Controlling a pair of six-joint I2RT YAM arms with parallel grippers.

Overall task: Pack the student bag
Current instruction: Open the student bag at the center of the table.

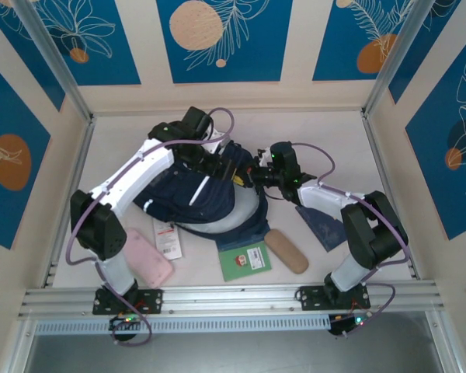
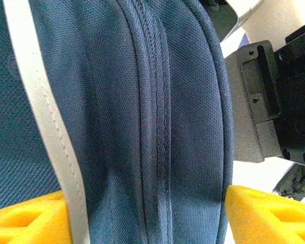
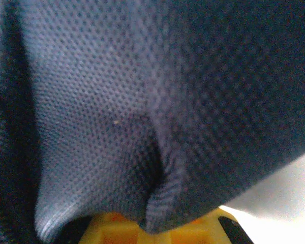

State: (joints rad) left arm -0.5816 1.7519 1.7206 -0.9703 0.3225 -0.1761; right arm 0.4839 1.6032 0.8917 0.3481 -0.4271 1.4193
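Where left end effector (image 2: pixel 147 216) spreads, student bag (image 2: pixel 142 101)

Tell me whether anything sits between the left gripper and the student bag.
Nothing visible does. The left gripper is open, its yellow fingertips straddling the student bag at its zipper seam, with only the bag's own fabric between them.

On table (image 1: pixel 124 148): student bag (image 1: pixel 210 198), green booklet (image 1: pixel 245 260)

On table (image 1: pixel 349 148), student bag (image 1: pixel 206 198) central, book (image 1: pixel 245 260) and pouch (image 1: pixel 286 250) before it, booklet (image 1: pixel 324 225) right, case (image 1: pixel 147 260) left, seemingly apart
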